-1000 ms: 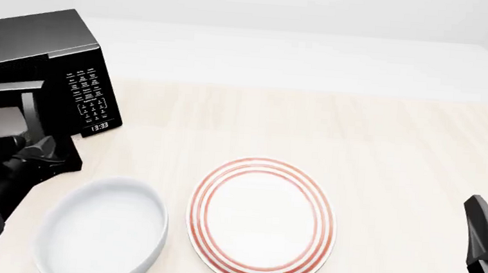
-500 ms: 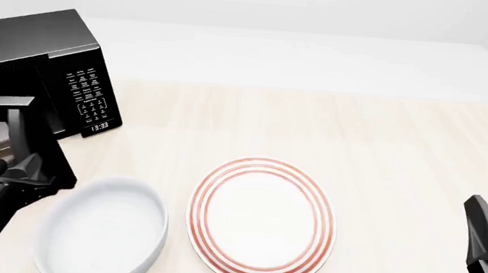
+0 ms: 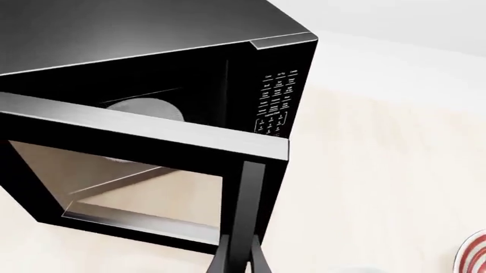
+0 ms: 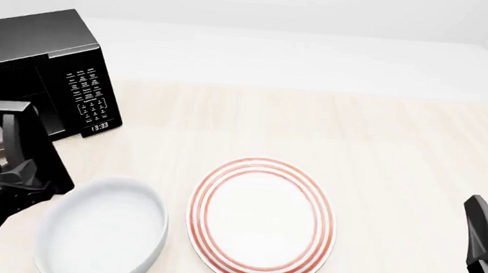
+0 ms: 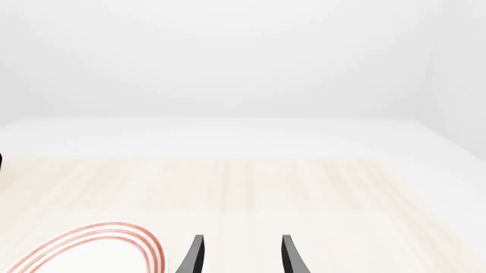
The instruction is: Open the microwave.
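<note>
Microwave [image 4: 55,75] sits back left on the counter [image 4: 313,128], door [image 3: 144,176] swung well out, turntable [image 3: 144,109] showing, so basically done. Left hand [image 4: 17,175] looks clamped on the handle, though partly hidden. Right hand [image 5: 238,256] idles, fingers spread.

A bare simulated kitchen-style tabletop is showing here: a pale wood-grain table [image 4: 382,140] is lying under flat white walls with no windows or fittings. Kitchen goods are sitting on it: a black boxy microwave oven with a white-labelled keypad [image 4: 56,52], a white round plate with red rings [image 4: 261,221] and a plain white bowl [image 4: 100,233] near the left gripper [image 4: 4,181].
</note>
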`<control>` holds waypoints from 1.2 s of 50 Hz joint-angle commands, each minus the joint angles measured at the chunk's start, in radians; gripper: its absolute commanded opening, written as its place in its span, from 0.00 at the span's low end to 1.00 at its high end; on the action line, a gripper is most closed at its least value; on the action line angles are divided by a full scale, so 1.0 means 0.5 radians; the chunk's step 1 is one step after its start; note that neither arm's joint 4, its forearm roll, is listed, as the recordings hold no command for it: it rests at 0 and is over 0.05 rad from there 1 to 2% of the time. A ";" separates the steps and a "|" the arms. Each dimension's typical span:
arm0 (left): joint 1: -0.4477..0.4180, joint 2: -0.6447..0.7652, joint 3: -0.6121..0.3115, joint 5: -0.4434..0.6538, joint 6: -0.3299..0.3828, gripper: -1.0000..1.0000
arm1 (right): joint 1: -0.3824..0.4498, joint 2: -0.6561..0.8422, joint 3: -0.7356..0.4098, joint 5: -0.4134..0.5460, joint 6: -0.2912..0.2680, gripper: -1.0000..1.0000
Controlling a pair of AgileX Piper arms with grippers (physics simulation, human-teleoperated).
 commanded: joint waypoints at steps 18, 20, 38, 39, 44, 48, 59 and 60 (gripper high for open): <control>-0.093 -0.165 0.000 -0.285 -0.037 0.00 | 0.000 0.000 0.000 0.000 0.000 1.00; -0.091 -0.185 0.000 -0.265 -0.035 0.00 | 0.000 0.000 0.000 0.000 0.000 1.00; -0.075 -0.150 0.000 -0.304 -0.061 1.00 | 0.000 0.000 0.000 0.000 0.000 1.00; -0.069 -0.139 0.000 -0.315 -0.064 1.00 | 0.000 0.000 0.000 0.000 0.000 1.00; -0.045 -0.160 0.000 -0.291 -0.073 1.00 | 0.000 0.000 0.000 0.000 0.000 1.00; -0.024 -0.140 0.000 -0.298 -0.078 1.00 | 0.000 0.000 0.000 0.000 0.000 1.00; -0.001 -0.180 0.000 -0.241 -0.081 1.00 | 0.000 0.000 0.000 0.000 0.000 1.00; -0.001 -0.222 0.000 -0.203 -0.097 1.00 | 0.000 0.000 0.000 0.000 0.000 1.00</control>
